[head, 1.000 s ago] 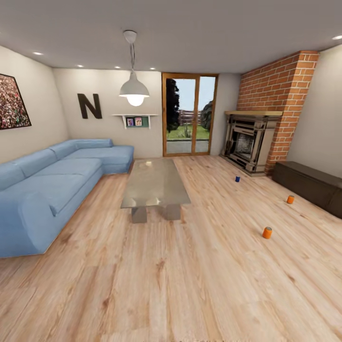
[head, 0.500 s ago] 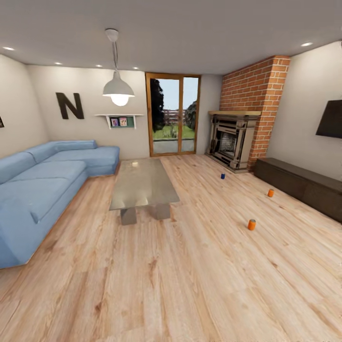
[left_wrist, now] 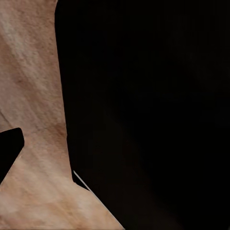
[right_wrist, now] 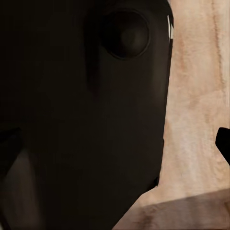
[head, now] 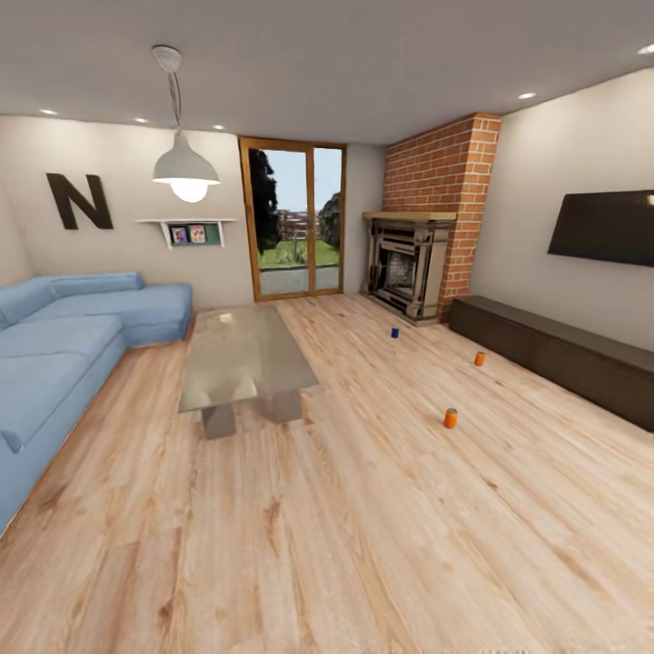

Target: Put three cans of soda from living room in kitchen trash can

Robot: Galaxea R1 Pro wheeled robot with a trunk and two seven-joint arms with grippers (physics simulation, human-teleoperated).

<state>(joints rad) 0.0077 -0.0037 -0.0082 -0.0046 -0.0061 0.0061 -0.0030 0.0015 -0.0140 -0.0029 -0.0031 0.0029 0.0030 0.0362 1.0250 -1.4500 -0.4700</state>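
Three soda cans stand upright and apart on the living room's wood floor in the head view. The dark blue can is farthest, near the brick fireplace. One orange can stands close to the long dark bench. The other orange can is nearest to me, on open floor. The trash can and the kitchen are out of view. In each wrist view a dark robot part looms over wood floor, with a black fingertip at the edge in the left and right views.
A blue corner sofa runs along the left. The glass-top coffee table stands between the sofa and the cans. A TV hangs above the bench, a glass door is at the back, and a pendant lamp hangs above the table.
The camera has swung to the right, so the whole room has slid left and the TV has come into view. The cans keep their places on the floor.
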